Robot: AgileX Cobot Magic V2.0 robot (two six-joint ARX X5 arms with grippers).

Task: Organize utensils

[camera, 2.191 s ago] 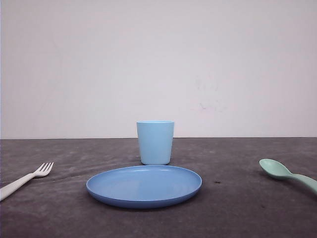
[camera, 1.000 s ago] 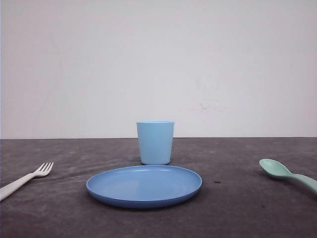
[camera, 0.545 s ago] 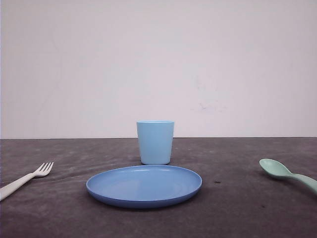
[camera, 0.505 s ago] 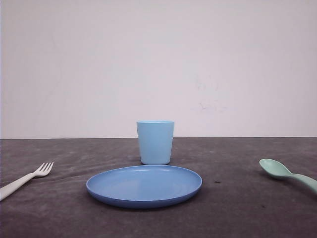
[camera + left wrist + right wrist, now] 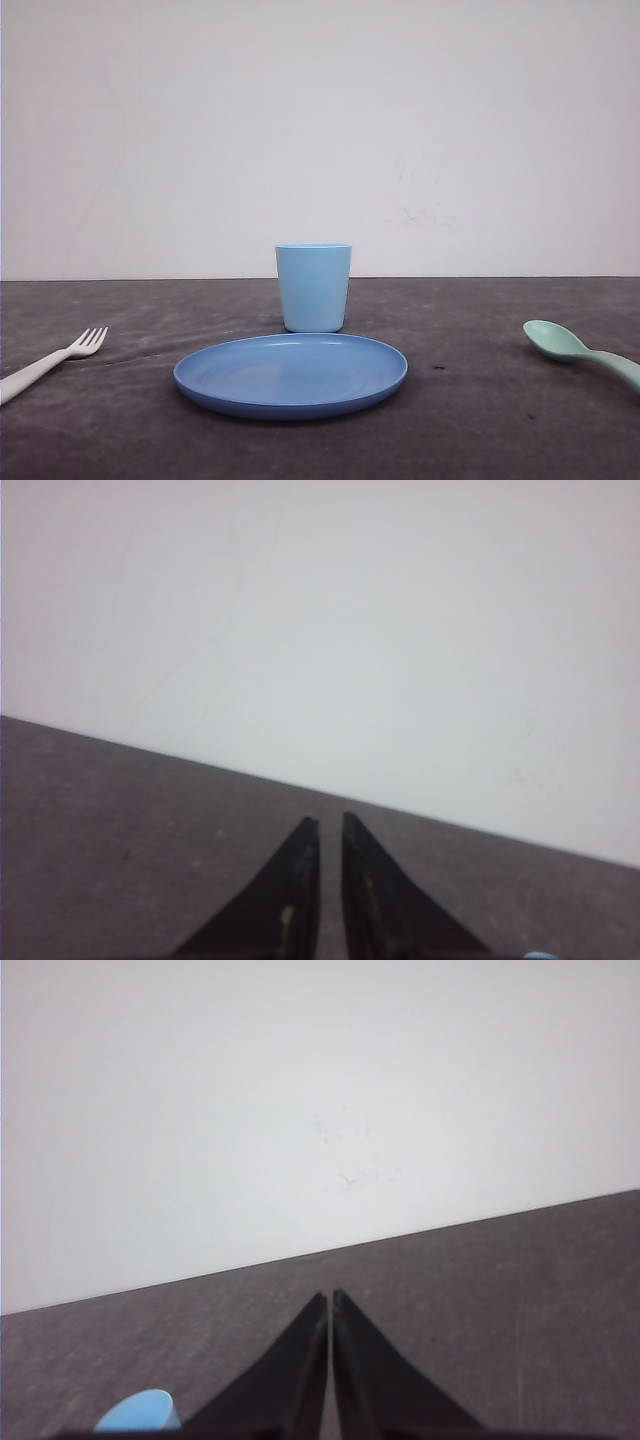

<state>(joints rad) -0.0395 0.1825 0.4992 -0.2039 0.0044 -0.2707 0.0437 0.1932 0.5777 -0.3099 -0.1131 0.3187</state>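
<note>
Lay at the table's (image 5: 480,420) left edge: one small white fork (image 5: 52,361), four tines pointing inward, handle cut off by the frame. Rested at the right edge: one pale mint-green spoon (image 5: 580,352), oval bowl turned toward the middle. Sat centred between them: one round blue plate (image 5: 291,375), bare, and just behind it one light blue cup (image 5: 314,287), upright, contents unseen. Showed nearly closed, gripping nothing: left gripper (image 5: 324,825). Pressed closed, empty too: right gripper (image 5: 329,1298).
</note>
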